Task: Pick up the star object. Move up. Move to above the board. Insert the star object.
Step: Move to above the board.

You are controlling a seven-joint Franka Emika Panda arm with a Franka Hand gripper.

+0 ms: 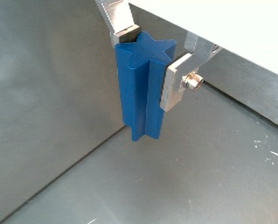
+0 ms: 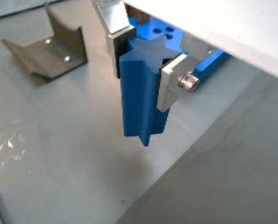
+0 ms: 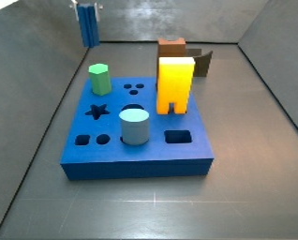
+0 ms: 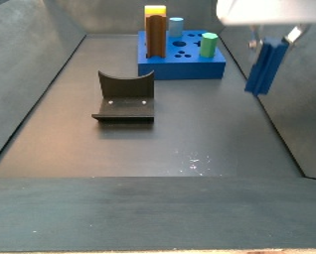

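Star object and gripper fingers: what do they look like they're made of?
Star object, held between the fingers: probably plastic, maybe printed; uniform matte dark blue, crisp ridges, no glare. Fingers of the gripper: likely bare metal, flat silver plates with a brushed sheen and a screw head.

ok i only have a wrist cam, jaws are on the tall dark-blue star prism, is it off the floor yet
Observer: yes, in a side view the dark-blue star prism hangs clear of the floor. The gripper is off to one side of the thick blue board, not over it.
Operator: star hole free
Observer: the star-shaped hole is empty.
Operator: anything close to it
Observer: a green hexagonal peg stands in the board just behind that hole.
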